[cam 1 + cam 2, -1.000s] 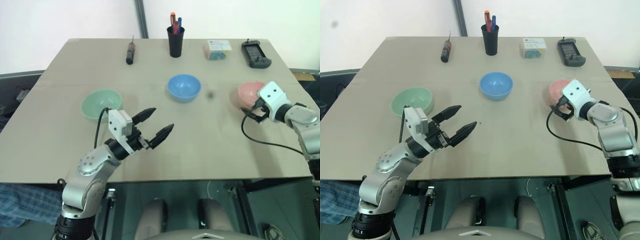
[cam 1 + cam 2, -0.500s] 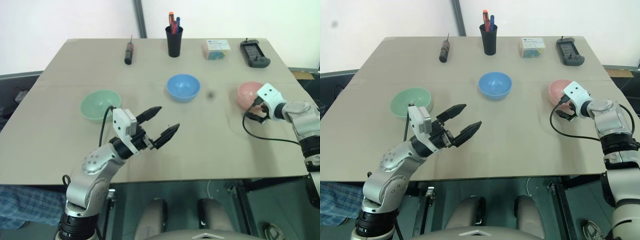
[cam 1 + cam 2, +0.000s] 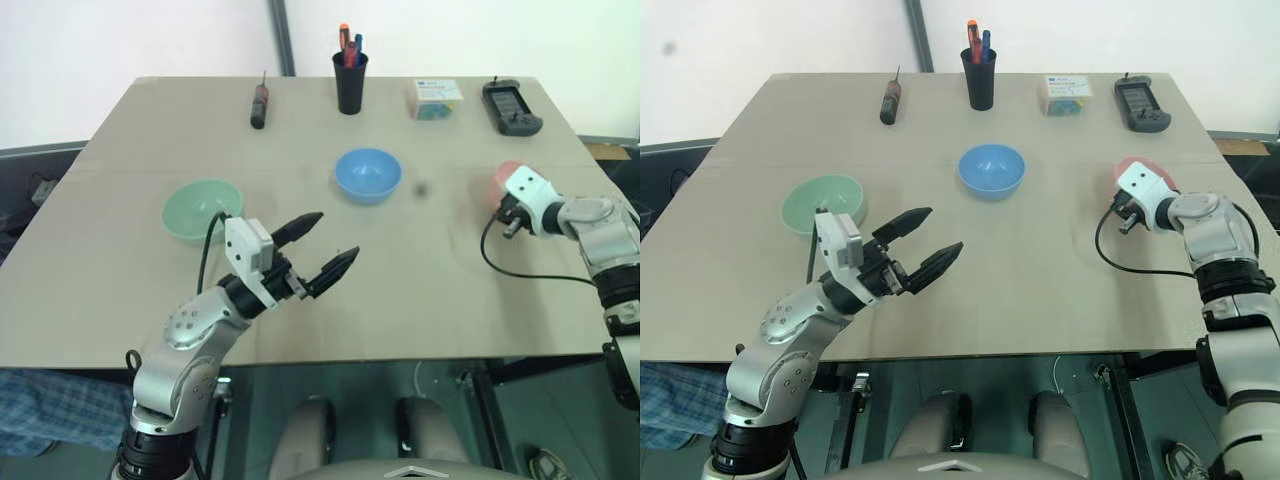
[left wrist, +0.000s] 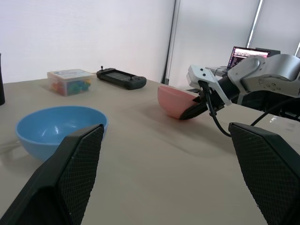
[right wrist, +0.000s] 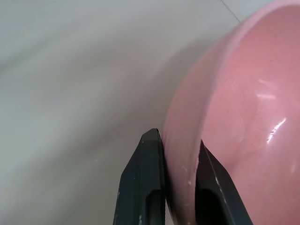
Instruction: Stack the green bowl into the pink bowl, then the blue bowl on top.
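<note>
The green bowl (image 3: 202, 209) sits on the table (image 3: 120, 270) at the left. Just beside it, nearer the table's front edge, the left gripper (image 3: 318, 247) hangs above the table with jaws spread wide and nothing between them. The blue bowl (image 3: 368, 175) stands mid-table, well apart from both grippers. At the right, the right gripper (image 5: 173, 154) has its jaws pinched on the rim of the pink bowl (image 5: 243, 117), one finger (image 5: 143, 183) outside the wall, the other inside; the bowl looks tilted in the left wrist view.
</note>
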Motion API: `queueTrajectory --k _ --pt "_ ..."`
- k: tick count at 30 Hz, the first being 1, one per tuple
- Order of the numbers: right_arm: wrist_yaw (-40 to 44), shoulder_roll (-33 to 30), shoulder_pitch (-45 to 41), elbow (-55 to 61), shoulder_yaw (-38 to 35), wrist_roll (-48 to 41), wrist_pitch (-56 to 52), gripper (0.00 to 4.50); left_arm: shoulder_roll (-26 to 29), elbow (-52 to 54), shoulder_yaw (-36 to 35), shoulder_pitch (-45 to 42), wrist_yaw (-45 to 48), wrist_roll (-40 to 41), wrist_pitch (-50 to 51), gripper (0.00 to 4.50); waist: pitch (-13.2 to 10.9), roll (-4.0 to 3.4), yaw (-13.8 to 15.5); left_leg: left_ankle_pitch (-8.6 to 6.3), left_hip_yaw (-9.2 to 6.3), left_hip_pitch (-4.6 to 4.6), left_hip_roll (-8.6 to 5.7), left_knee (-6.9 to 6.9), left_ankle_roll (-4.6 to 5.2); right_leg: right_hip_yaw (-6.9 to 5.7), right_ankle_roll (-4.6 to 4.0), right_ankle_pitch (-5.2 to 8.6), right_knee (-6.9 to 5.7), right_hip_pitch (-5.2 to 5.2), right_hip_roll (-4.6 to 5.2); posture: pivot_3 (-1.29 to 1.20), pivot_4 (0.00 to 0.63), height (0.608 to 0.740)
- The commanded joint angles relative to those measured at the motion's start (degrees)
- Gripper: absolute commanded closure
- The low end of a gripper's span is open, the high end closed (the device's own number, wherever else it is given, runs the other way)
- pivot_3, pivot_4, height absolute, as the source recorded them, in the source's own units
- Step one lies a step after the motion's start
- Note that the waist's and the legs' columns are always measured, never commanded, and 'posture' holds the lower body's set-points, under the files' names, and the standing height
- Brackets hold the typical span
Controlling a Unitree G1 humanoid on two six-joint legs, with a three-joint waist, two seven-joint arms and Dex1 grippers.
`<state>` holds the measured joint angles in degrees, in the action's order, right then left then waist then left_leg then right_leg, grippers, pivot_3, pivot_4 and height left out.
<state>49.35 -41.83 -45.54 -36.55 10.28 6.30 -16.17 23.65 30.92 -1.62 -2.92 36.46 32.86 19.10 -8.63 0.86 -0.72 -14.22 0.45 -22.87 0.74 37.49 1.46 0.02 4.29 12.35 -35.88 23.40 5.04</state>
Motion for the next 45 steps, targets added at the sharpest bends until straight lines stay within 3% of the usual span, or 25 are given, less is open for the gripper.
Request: queueTrajectory --k 1,8,14,20,30,31,33,37,38,39,42,45 --pt "4.2 -1.7 2.1 7.1 -1.0 -1.7 1.3 4.4 0.2 1.7 -0.5 0.6 0.5 -0.1 -1.8 0.0 0.0 0.0 -0.1 0.0 0.0 0.0 0.0 0.0 0.0 0.0 0.0 0.0 0.0 0.0 0.0 0.0 0.15 0.74" --pt "11.8 -4.9 8.9 32.1 0.3 -3.6 -2.5 4.4 0.7 1.3 -0.9 1.6 0.9 -0.1 -2.5 0.0 -0.1 -0.12 0.0 0.0 -0.01 -0.02 0.01 0.0 0.0 0.01 0.01 0.0 -0.01 0.04 0.0 0.0 0.15 0.74" --pt "13.7 -4.9 14.2 53.6 6.4 -1.0 -8.1 4.4 2.2 0.3 -2.1 2.4 2.1 -0.6 -3.2 0.0 -0.1 -0.11 0.1 0.0 -0.09 -0.03 0.03 0.0 0.0 -0.05 0.0 0.01 -0.02 0.04 -0.01 0.0 0.15 0.74" --pt "11.7 -3.6 14.8 59.3 12.3 4.6 -8.8 4.4 4.5 0.4 -4.5 5.0 3.4 -0.8 -3.9 0.0 -0.1 -0.08 0.1 0.0 -0.07 -0.03 0.01 0.01 0.0 -0.04 -0.15 0.1 -0.02 0.04 0.01 0.0 0.15 0.74" --pt "8.7 0.0 12.7 58.6 19.6 16.1 -2.8 4.4 8.3 0.6 -8.7 10.2 5.7 -1.6 -4.7 0.0 -0.1 -0.05 0.0 0.0 -0.07 -0.02 0.02 0.01 0.0 -0.06 -0.16 0.11 -0.02 0.05 0.0 0.0 0.15 0.74" --pt "8.6 0.2 12.6 58.3 19.8 16.7 -2.2 3.85 8.7 0.6 -8.9 10.8 5.9 -1.8 -4.9 0.0 -0.1 -0.05 0.1 0.0 -0.07 -0.02 0.02 0.01 0.0 -0.06 -0.17 0.12 -0.02 0.05 0.0 0.0 0.15 0.74" --pt "8.3 0.7 12.4 57.8 20.0 17.8 -1.1 3.42 9.1 0.7 -9.4 11.5 5.9 -1.9 -4.9 0.0 -0.1 -0.04 0.1 0.0 -0.07 -0.02 0.02 0.01 0.0 -0.07 -0.19 0.12 -0.02 0.05 0.01 0.0 0.15 0.74" --pt "8.1 2.1 12.3 57.2 20.1 19.3 0.4 1.71 9.6 0.6 -9.8 12.2 6.5 -2.5 -5.5 0.0 -0.1 -0.03 0.1 0.0 -0.07 -0.02 0.02 0.01 -0.01 -0.07 -0.2 0.13 -0.02 0.05 0.01 0.0 0.15 0.74" --pt "8.1 2.4 12.4 57.1 20.1 19.5 0.6 1.47 9.6 0.6 -9.9 12.2 6.5 -2.5 -5.5 0.0 -0.1 -0.03 0.1 0.0 -0.07 -0.02 0.02 0.01 0.0 -0.07 -0.2 0.13 -0.02 0.05 0.01 0.0 0.15 0.74" --pt "8.2 2.7 12.5 57.2 20.0 19.7 0.8 0.73 9.6 0.6 -10.0 12.1 6.5 -2.5 -5.5 0.0 -0.1 -0.03 0.1 0.0 -0.07 -0.02 0.02 0.01 -0.01 -0.07 -0.2 0.13 -0.02 0.05 0.0 0.0 0.15 0.74" --pt "8.3 3.3 12.8 57.3 19.6 20.1 1.4 0.12 9.7 0.5 -10.0 11.9 6.5 -2.4 -5.5 0.0 -0.1 -0.03 0.1 0.0 -0.07 -0.02 0.02 0.01 0.0 -0.07 -0.2 0.13 -0.02 0.05 0.01 0.0 0.15 0.74" --pt "9.0 3.4 12.6 57.9 17.9 18.9 0.7 0.12 9.9 0.4 -10.0 11.2 6.6 -2.1 -5.2 0.0 -0.1 -0.03 0.1 0.0 -0.08 -0.02 0.02 0.01 0.0 -0.08 -0.19 0.12 -0.02 0.05 0.0 0.0 0.15 0.74"
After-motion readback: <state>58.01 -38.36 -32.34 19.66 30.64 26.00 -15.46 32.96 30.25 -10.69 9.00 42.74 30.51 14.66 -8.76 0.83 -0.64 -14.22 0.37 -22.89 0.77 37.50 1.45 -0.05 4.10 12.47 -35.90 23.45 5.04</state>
